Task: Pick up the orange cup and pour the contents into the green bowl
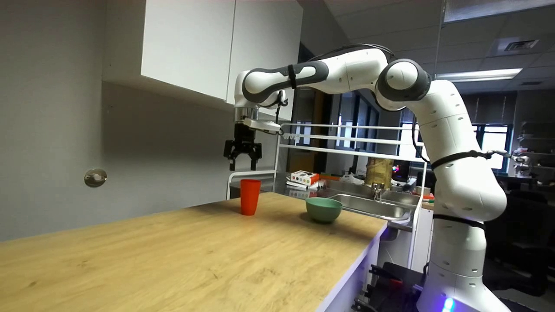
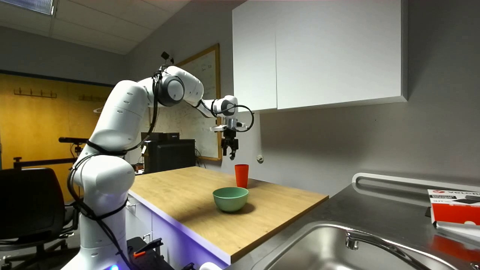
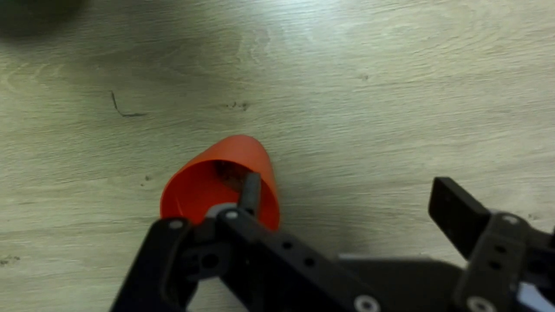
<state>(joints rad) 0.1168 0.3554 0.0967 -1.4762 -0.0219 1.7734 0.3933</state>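
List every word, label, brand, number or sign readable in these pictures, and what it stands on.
None reads clearly enough to quote.
Red-and-white packaging, in both exterior views: lettering too small or blurred.
Whiteboard, in an exterior view: marks too faint.
Orange cup and green bowl: no lettering visible.

the white franka panda arm (image 1: 444, 112) has its elbow (image 1: 401, 81) way up high, reaching left and farther back from its near-right base (image 1: 459, 286) in an exterior view. wrist (image 1: 246, 113) points down, black robotiq gripper (image 1: 243, 166) hangs straight below it, fingers (image 3: 459, 216) spread pretty wide in the wrist view.
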